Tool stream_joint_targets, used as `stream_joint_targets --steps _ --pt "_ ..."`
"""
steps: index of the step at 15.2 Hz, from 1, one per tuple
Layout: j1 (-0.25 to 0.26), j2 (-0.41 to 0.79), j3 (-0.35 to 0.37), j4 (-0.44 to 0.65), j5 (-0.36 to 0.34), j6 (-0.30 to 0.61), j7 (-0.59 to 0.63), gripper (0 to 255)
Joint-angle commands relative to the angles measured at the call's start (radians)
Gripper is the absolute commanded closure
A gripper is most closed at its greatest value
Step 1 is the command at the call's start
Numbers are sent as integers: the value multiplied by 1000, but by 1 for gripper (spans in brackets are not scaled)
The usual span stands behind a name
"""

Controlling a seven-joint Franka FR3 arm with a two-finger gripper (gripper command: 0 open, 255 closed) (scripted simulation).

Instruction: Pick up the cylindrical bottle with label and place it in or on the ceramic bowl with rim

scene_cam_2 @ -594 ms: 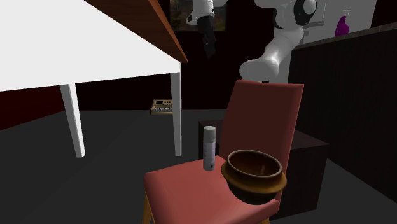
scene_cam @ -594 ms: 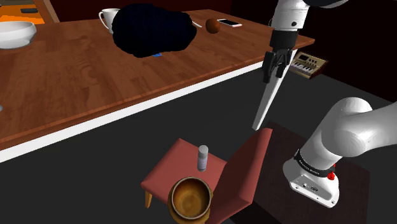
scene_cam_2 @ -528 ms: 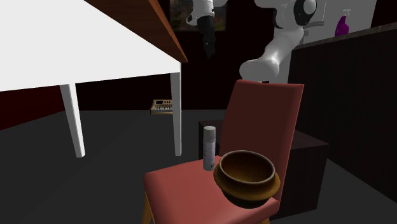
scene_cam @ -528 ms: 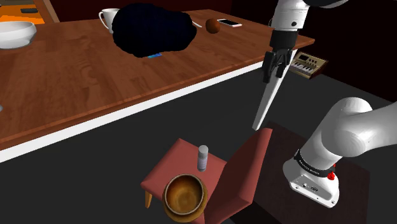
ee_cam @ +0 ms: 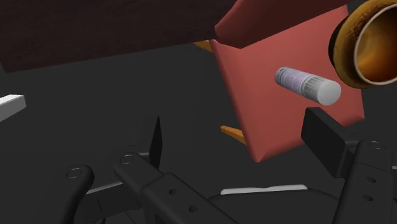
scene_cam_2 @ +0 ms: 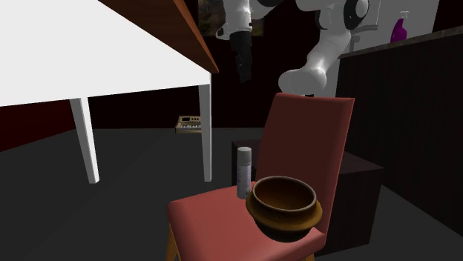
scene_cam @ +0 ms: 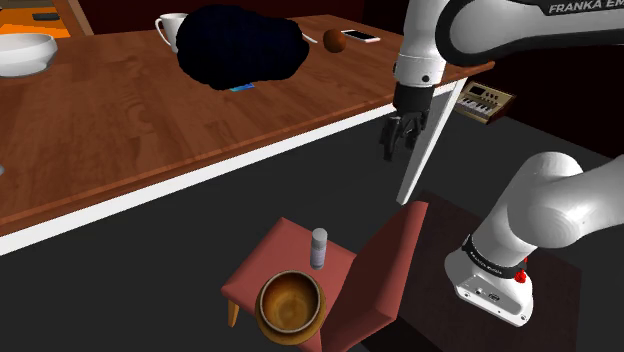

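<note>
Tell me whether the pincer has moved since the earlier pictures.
Yes. In the shoulder view the pincer has dropped and shifted left, now beside the white table leg.

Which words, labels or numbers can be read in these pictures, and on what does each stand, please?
"FRANKA EM", cut off at the picture's edge: on the white arm, upper link.
Lettering on the black band near the arm's base: too small to read.
Label on the bottle: blurred, unreadable.

Hand [scene_cam: 393, 148] up nr table [scene_cam: 150, 120] edge; bottle [scene_cam: 319, 247] upright beside bowl [scene_cam: 263, 303] (both on red chair [scene_cam: 262, 266]).
</note>
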Motion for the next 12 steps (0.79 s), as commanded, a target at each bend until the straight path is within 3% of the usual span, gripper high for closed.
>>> stream_joint_targets --steps 1,7,12 --pt "20 24 47 -26 26 68 33 0" --pt "64 162 183 -60 76 282 121 0" --pt "76 326 300 -46 75 465 209 0"
